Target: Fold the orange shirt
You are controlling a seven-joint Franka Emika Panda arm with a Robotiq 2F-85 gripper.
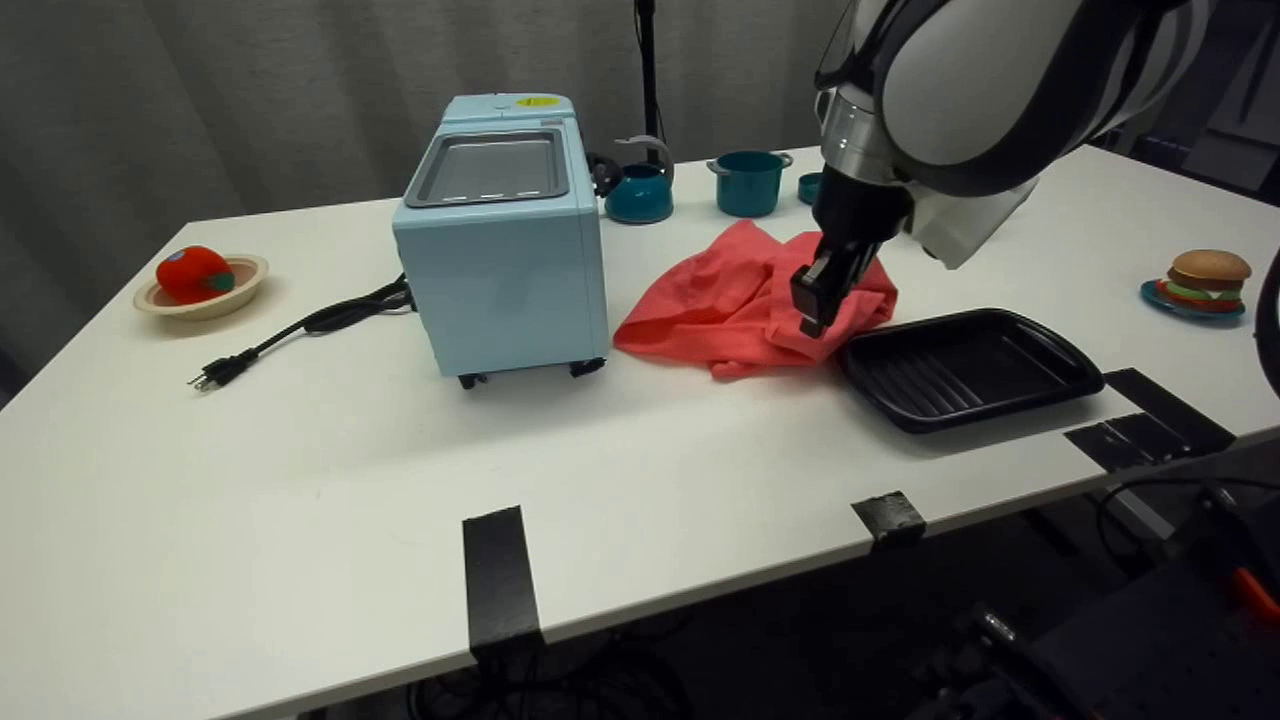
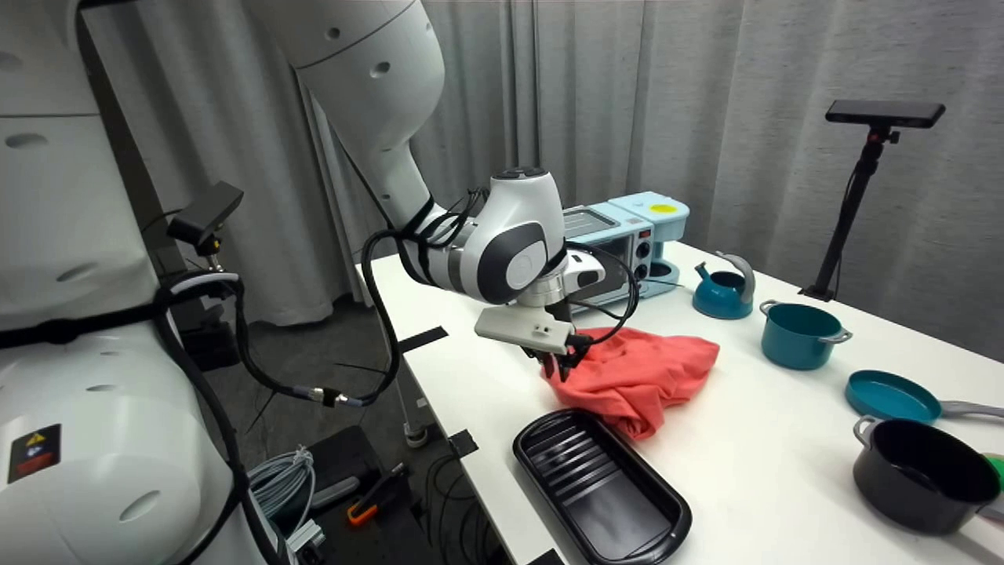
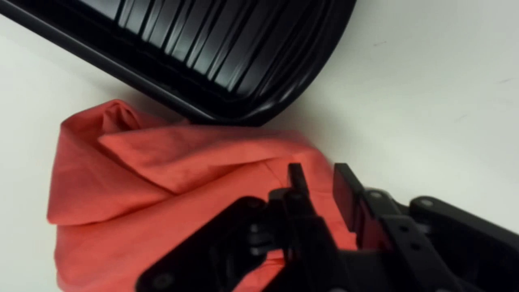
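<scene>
The orange shirt, a coral-coloured cloth, lies crumpled with loose folds on the white table in both exterior views (image 1: 700, 310) (image 2: 647, 365). In the wrist view the shirt (image 3: 162, 211) fills the lower left, with a bunched corner at its upper left. My gripper (image 3: 318, 170) is partly open with a narrow gap between its fingers. Nothing is held between them; cloth shows below the gap, near the shirt's edge. In both exterior views the gripper (image 1: 815, 305) (image 2: 558, 367) points down over the shirt's side near the tray. I cannot tell whether the fingertips touch the cloth.
A black ribbed tray (image 1: 985, 365) (image 3: 194, 52) sits against the shirt's edge. A light blue toaster oven (image 1: 505, 270) stands beside the shirt. A teal kettle (image 2: 722, 294), teal pot (image 2: 800, 337), teal pan (image 2: 890, 396) and black pot (image 2: 922, 475) stand beyond it.
</scene>
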